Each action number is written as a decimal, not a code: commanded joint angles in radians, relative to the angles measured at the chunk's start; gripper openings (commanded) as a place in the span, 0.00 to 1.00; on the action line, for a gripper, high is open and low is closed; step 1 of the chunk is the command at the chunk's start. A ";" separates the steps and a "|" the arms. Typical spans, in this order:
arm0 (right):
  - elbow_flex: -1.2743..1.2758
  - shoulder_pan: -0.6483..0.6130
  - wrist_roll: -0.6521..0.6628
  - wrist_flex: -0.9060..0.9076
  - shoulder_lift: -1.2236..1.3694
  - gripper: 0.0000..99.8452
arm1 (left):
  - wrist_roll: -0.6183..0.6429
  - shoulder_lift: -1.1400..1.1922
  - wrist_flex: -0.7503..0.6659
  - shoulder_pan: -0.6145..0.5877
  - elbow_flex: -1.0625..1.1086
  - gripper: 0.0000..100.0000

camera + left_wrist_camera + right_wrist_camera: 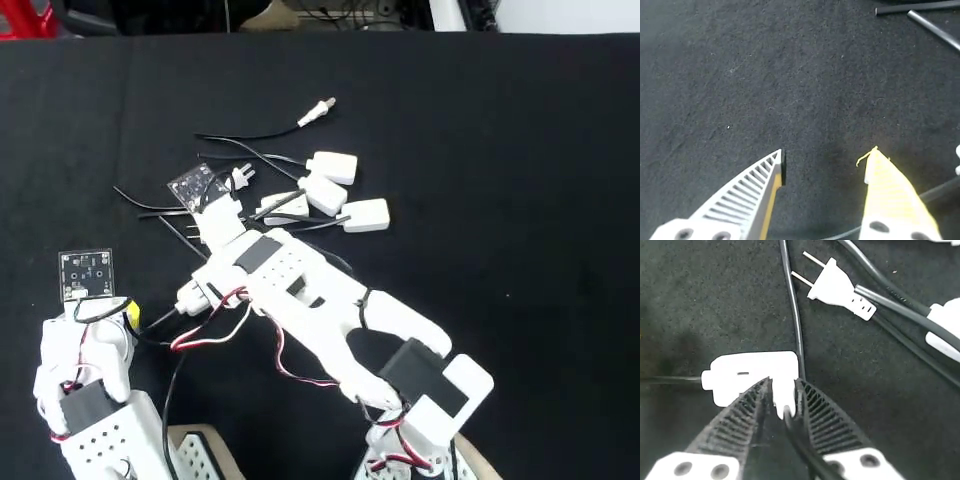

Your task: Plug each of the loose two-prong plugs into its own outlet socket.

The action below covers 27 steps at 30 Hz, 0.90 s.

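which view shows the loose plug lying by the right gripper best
The right wrist view: the loose plug lies close, both prongs and its cable distinct, beyond the right gripper, shut on another plug. The high view shows it small, prongs barely separable. The left wrist view faces the table elsewhere.

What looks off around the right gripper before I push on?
One black cord runs along the edge of the socket right up to the right gripper, which is shut on a white piece, so the cord may get pinched too. The two-prong plug lies loose nearby, unplugged.
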 commanded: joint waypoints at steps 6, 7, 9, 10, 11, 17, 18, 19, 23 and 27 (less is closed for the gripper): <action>0.047 -0.017 0.011 -0.034 0.002 0.01 | -0.008 -0.002 0.005 0.013 0.018 0.27; 0.047 -0.017 0.021 -0.032 0.002 0.01 | -0.008 -0.002 0.005 0.013 0.018 0.27; 0.050 -0.017 0.066 -0.031 -0.005 0.01 | -0.008 -0.002 0.006 0.013 0.018 0.27; 0.050 -0.017 0.084 -0.031 -0.005 0.02 | -0.008 -0.002 0.006 0.013 0.018 0.27; 0.047 -0.017 0.094 -0.031 -0.005 0.02 | -0.008 -0.002 0.006 0.013 0.018 0.27; 0.021 -0.048 0.006 -0.031 -0.007 0.16 | -0.008 -0.002 0.006 0.013 0.018 0.27; 0.010 -0.064 -0.012 -0.031 -0.007 0.18 | -0.008 -0.002 0.006 0.013 0.018 0.27; -0.002 -0.084 -0.028 -0.034 -0.007 0.20 | -0.008 -0.002 0.006 0.013 0.018 0.27; -0.048 -0.144 -0.106 -0.038 0.002 0.24 | -0.009 0.002 0.008 0.013 0.018 0.27; -0.076 -0.157 -0.181 -0.038 0.002 0.27 | -0.009 0.000 0.008 0.008 0.018 0.27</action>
